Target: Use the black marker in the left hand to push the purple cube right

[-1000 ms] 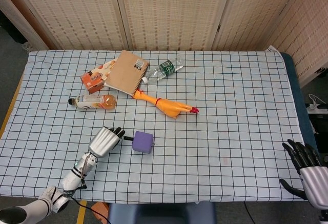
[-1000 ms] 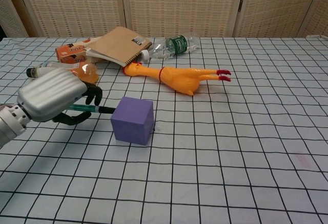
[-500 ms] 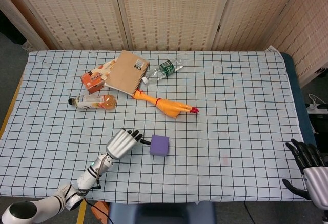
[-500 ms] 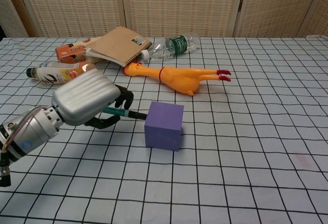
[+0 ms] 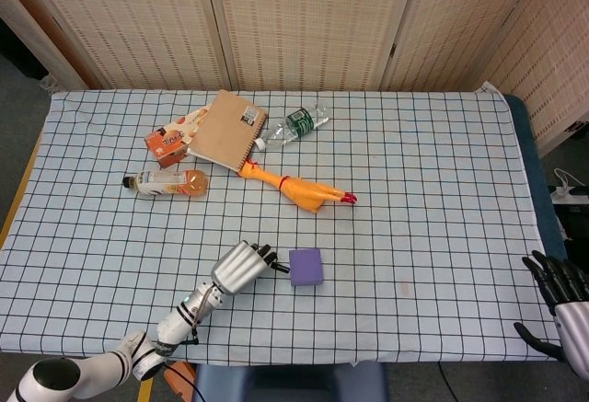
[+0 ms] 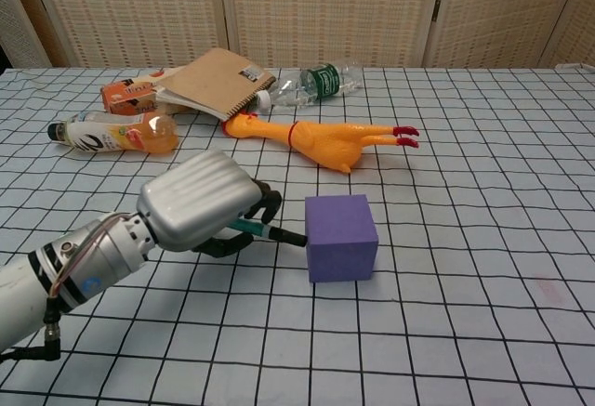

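The purple cube (image 5: 306, 266) (image 6: 341, 237) sits on the checked cloth near the table's front middle. My left hand (image 5: 240, 266) (image 6: 203, 203) lies just left of it and grips the black marker (image 6: 275, 233), whose dark tip touches the cube's left face. In the head view the marker (image 5: 279, 268) shows as a short dark stub between hand and cube. My right hand (image 5: 560, 296) hangs at the far right edge, off the table, with its dark fingers apart and nothing in it.
Further back lie a yellow rubber chicken (image 5: 296, 188) (image 6: 325, 138), a brown notebook (image 5: 225, 129), a clear bottle with a green label (image 5: 296, 123), an orange carton (image 5: 169, 142) and an orange juice bottle (image 5: 167, 181). The cloth-covered table (image 5: 442, 190) stretches right of the cube.
My left hand has slid right along the table with the marker, and the purple cube has moved right ahead of it and turned slightly. The right hand has stayed at about the same height.
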`<control>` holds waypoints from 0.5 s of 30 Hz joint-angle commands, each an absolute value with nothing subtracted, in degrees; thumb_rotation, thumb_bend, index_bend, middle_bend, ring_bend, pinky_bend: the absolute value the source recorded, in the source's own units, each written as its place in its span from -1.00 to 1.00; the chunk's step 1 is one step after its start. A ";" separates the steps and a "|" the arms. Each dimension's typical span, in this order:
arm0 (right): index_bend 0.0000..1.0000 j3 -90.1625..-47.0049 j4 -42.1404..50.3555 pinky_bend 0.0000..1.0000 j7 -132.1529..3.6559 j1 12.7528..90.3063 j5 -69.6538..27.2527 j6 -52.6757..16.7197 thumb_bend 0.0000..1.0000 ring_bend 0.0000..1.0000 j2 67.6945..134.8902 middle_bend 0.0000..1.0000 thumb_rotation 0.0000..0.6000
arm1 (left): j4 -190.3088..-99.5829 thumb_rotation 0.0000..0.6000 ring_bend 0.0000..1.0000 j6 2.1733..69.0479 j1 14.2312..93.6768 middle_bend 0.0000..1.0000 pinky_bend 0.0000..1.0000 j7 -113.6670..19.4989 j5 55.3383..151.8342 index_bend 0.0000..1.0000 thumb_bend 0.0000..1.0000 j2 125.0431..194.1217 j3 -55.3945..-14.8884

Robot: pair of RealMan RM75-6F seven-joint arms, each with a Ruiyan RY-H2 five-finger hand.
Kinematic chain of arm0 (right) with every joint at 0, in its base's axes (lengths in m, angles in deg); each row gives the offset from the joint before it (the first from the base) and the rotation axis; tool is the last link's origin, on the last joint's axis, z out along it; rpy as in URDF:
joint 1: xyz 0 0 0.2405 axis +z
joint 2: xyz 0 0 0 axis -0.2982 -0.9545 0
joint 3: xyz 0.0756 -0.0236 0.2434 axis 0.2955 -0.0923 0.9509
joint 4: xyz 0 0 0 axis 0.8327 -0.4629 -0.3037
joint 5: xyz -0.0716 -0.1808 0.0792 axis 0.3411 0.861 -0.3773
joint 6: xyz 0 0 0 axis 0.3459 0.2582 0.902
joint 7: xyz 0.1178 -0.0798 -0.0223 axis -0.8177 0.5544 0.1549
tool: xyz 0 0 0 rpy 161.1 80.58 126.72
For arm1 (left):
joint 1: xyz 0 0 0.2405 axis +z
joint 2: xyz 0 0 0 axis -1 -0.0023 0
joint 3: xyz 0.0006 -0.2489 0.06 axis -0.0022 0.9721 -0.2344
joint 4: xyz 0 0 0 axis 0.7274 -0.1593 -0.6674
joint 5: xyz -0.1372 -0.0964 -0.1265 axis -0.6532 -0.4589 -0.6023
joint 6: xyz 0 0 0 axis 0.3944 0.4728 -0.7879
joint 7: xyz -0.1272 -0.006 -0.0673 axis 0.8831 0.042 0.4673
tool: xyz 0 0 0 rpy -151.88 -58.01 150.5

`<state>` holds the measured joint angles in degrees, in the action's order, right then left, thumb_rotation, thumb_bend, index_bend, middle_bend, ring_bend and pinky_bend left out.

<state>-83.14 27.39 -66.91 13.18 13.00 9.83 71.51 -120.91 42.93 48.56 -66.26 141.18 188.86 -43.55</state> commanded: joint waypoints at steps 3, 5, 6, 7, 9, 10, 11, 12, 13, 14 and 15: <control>-1.00 -83.12 27.49 -1.00 -66.72 13.42 13.19 9.46 -0.78 -1.00 71.59 -1.00 1.00 | -121.77 1.00 0.53 42.40 47.31 0.55 0.88 -67.73 141.21 0.54 0.30 189.90 -42.62; -1.00 -83.13 27.53 -1.00 -66.71 13.44 13.19 9.37 -0.78 -1.00 71.57 -1.00 1.00 | -122.13 1.00 0.53 42.18 46.90 0.55 0.88 -68.42 141.15 0.54 0.30 190.04 -42.30; -1.00 -83.12 27.55 -1.00 -66.73 13.44 13.19 9.37 -0.78 -1.00 71.56 -1.00 1.00 | -122.36 1.00 0.53 42.01 46.56 0.55 0.88 -68.94 141.13 0.54 0.30 190.14 -42.05; -1.00 -83.12 27.55 -1.00 -66.75 13.42 13.22 9.41 -0.78 -1.00 71.55 -1.00 1.00 | -122.55 1.00 0.53 41.84 46.34 0.55 0.88 -69.29 141.07 0.54 0.30 190.21 -41.85; -1.00 -83.13 27.54 -1.00 -66.78 13.39 13.26 9.48 -0.78 -1.00 71.53 -1.00 1.00 | -122.71 1.00 0.53 41.69 46.15 0.55 0.88 -69.64 140.97 0.54 0.30 190.28 -41.66; -1.00 -83.14 27.53 -1.00 -66.79 13.38 13.28 9.51 -0.78 -1.00 71.52 -1.00 1.00 | -122.75 1.00 0.53 41.64 46.07 0.55 0.88 -69.76 140.95 0.54 0.30 190.31 -41.59; -1.00 -83.14 27.53 -1.00 -66.81 13.36 13.29 9.53 -0.78 -1.00 71.50 -1.00 1.00 | -122.79 1.00 0.53 41.58 46.00 0.55 0.88 -69.86 140.92 0.54 0.30 190.34 -41.52; -1.00 -83.15 27.52 -1.00 -66.86 13.31 13.32 9.63 -0.79 -1.00 71.48 -1.00 1.00 | -122.88 1.00 0.53 41.40 45.84 0.55 0.88 -70.03 140.78 0.54 0.30 190.42 -41.33; -1.00 -83.12 27.46 -1.00 -67.03 13.13 13.30 10.01 -0.78 -1.00 71.38 -1.00 1.00 | -123.06 1.00 0.53 40.69 45.40 0.55 0.88 -70.15 140.44 0.54 0.30 190.65 -40.97; -1.00 -83.10 27.38 -1.00 -67.27 12.97 13.28 10.32 -0.78 -1.00 71.27 -1.00 1.00 | -122.89 1.00 0.53 40.10 45.00 0.55 0.88 -70.22 140.23 0.54 0.30 190.97 -40.73; -1.00 -83.10 27.28 -1.00 -67.53 12.90 13.30 10.48 -0.78 -1.00 71.20 -1.00 1.00 | -122.65 1.00 0.53 39.72 44.74 0.55 0.88 -70.32 140.03 0.54 0.30 191.31 -40.57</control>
<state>-83.12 27.36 -67.38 13.01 13.30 10.35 71.29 -122.85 40.33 45.24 -70.14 140.39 190.85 -40.94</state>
